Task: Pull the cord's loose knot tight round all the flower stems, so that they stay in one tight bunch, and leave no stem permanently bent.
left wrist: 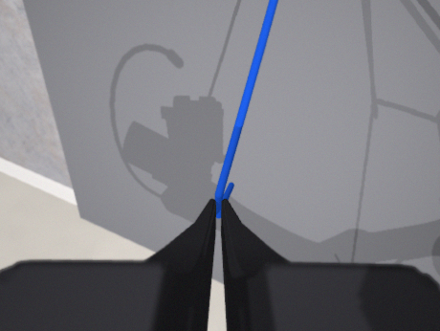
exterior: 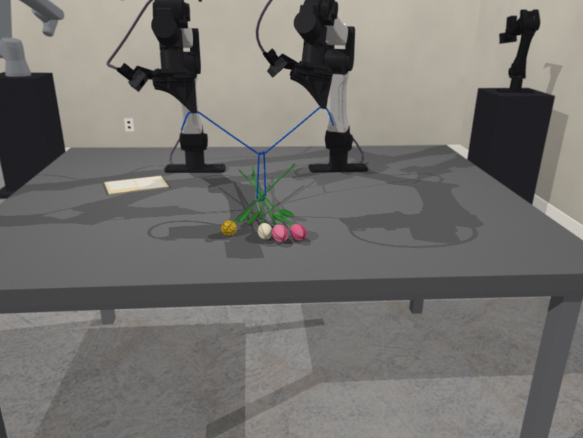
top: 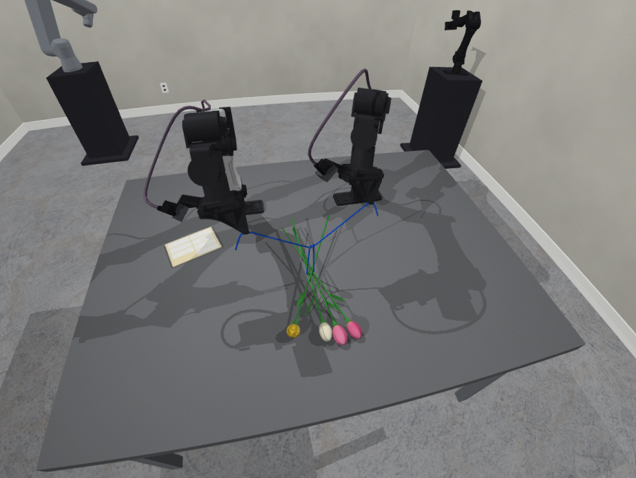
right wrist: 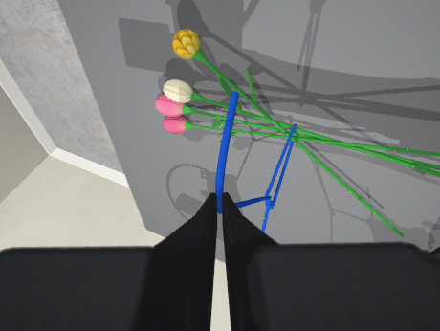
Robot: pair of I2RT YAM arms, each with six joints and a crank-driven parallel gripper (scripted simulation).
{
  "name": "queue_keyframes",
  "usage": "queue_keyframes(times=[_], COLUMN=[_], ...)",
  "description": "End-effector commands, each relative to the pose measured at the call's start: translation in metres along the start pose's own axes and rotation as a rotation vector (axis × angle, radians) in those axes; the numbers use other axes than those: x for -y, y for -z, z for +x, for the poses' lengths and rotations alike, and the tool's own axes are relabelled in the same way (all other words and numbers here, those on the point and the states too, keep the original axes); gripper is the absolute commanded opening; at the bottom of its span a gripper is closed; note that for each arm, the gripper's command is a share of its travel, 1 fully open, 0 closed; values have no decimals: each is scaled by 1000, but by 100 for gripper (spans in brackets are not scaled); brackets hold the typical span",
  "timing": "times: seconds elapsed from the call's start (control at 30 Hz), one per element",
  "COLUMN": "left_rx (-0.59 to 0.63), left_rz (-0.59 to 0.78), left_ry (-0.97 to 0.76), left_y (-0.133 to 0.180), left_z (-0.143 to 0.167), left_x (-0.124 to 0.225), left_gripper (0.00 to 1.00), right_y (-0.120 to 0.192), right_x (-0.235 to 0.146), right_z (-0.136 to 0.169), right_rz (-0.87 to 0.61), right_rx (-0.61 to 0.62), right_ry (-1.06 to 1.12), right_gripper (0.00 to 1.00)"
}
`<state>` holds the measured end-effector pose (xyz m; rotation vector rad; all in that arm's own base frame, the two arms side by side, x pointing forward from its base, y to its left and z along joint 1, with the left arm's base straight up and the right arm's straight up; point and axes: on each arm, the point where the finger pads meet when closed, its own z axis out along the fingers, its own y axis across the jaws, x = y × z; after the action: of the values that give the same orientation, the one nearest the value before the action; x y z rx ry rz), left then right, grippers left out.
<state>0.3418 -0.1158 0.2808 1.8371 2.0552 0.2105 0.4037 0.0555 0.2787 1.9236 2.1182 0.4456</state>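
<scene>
Evidently, the cord is thin, light and limp; it should carry pull but no push. The knot stands above the flower stems, with a long narrow loop hanging below it round their crossing. The stems fan out either side of that crossing, with the flower heads below the knot, towards the table's front.

Stems judged slender and springy, liable to kink under a hard pull. Correct hold: the cord's two ends, outboard of the knot, never the stems.

Right gripper: practically closed, pinching the cord on one side of the knot, short tail protruding. Left gripper: likewise closed on the cord, opposite side. Neither touches a stem. Both spans run straight to the knot; slip through the fingertips is a risk. Bunch not yet tight.
</scene>
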Motion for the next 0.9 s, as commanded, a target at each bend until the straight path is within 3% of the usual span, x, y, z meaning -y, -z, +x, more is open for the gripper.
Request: queue_keyframes(times=[0.0, 0.87], left_rx=[6, -20], left_rz=[-60, -23], left_ry=[-5, -1], left_y=[25, 24], left_z=[4, 37], left_x=[-4, 2], left_gripper=[0, 0], right_y=[26, 12], right_x=[-7, -9], right_z=[-4, -34], right_rz=[-73, -46], right_rx=[7, 17], right_ry=[-19, -11], right_gripper=[0, 0])
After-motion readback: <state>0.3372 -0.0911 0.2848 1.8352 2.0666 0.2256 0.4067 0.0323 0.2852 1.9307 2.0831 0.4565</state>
